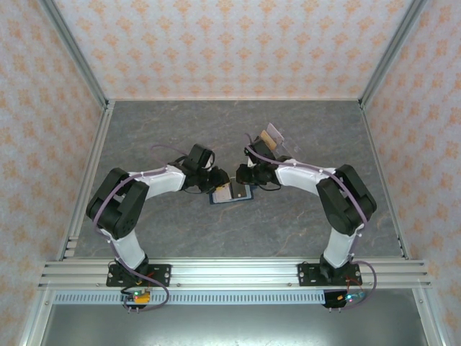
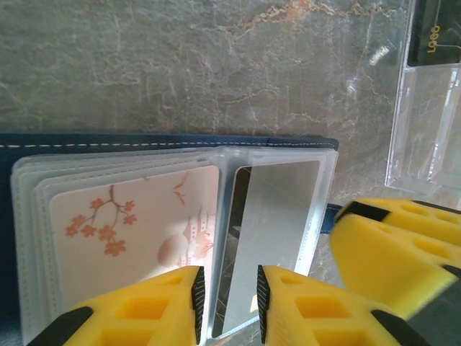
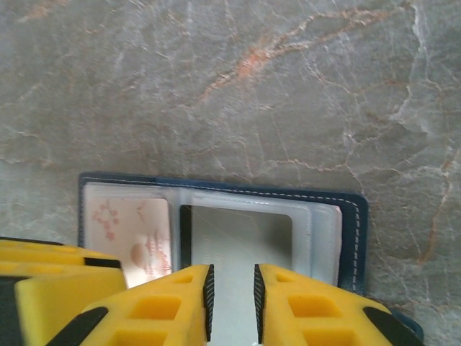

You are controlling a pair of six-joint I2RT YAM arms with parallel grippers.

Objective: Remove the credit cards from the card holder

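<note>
The card holder lies open on the table between both grippers, its navy edge framing clear sleeves. One sleeve holds a pink blossom-printed card; the sleeve beside it holds a pale grey card. My left gripper hovers low over the seam between those sleeves, jaws a narrow gap apart with nothing pinched. My right gripper faces it from the other side, jaws narrowly apart over the grey card.
A see-through plastic box lies on the table behind the right gripper, holding a dark card with gold lettering. The right gripper's yellow fingers stand close beside my left ones. Patterned walls and metal rails enclose the grey marbled table.
</note>
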